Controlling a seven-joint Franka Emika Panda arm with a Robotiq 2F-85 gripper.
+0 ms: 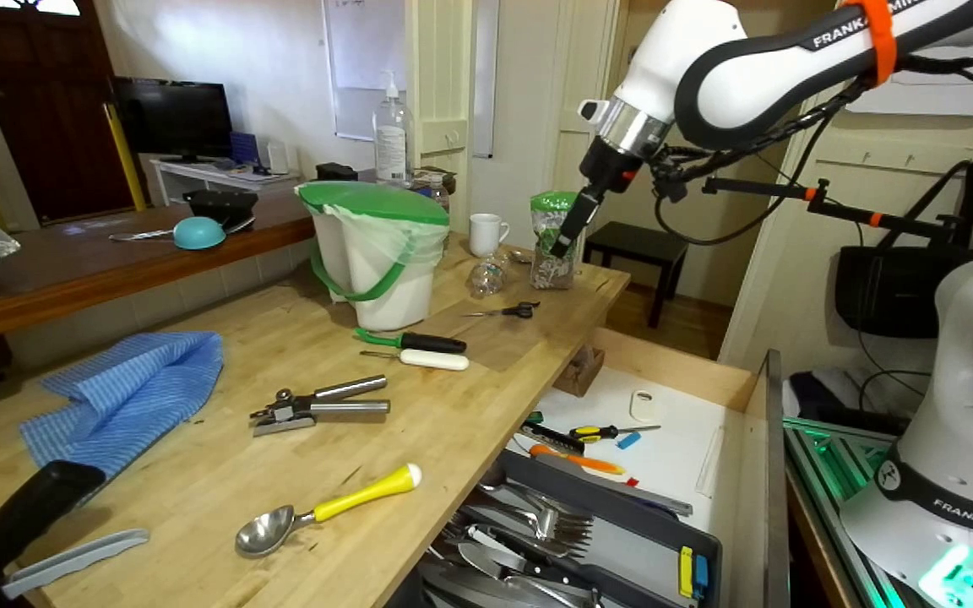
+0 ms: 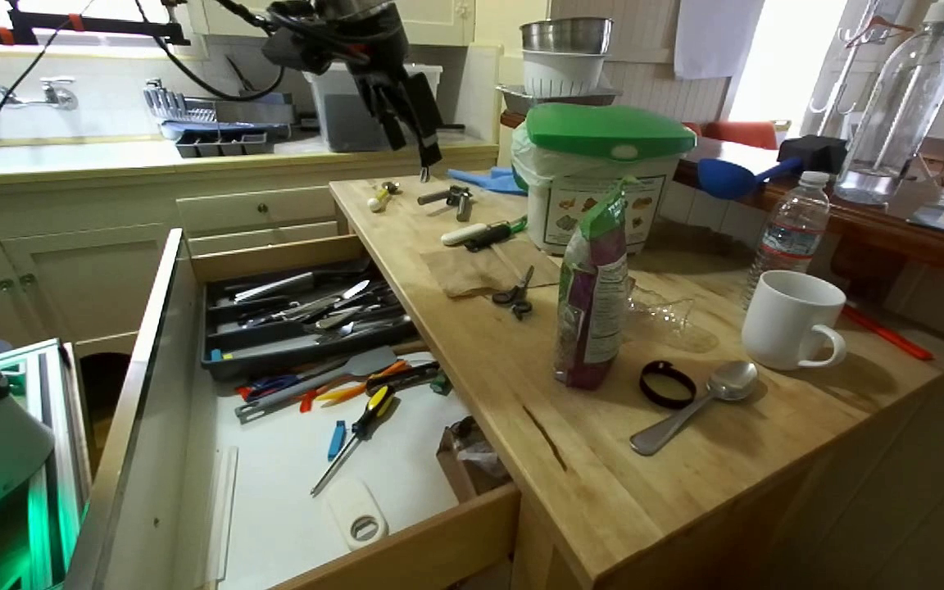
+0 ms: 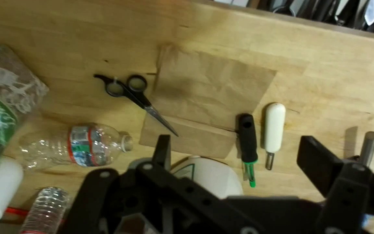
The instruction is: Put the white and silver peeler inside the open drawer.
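My gripper (image 3: 238, 149) over counter (image 3: 320, 81): jaws wide apart, nothing held. Peeler (image 3: 274, 130) on counter, framed between jaws in wrist view, off-centre away from scissors (image 3: 145, 104); long axis roughly square to closing line, handle toward open drawer (image 2: 283, 459). Sideways shift likely needed.

Higher than the green-lidded bucket (image 1: 377, 245), I can read FRANK on the robot's arm (image 1: 774, 76), an orange strap (image 1: 879, 38) interrupting the lettering. Well apart from the bucket, the black band (image 1: 926, 494) round the robot's base says FRANKA, its second word cut short. Near the bucket, the labels on the pump bottle (image 1: 392, 148), water bottle (image 2: 787, 233) and pouch (image 2: 595, 311) are too small for me, as is the bucket's panel (image 2: 648, 201).
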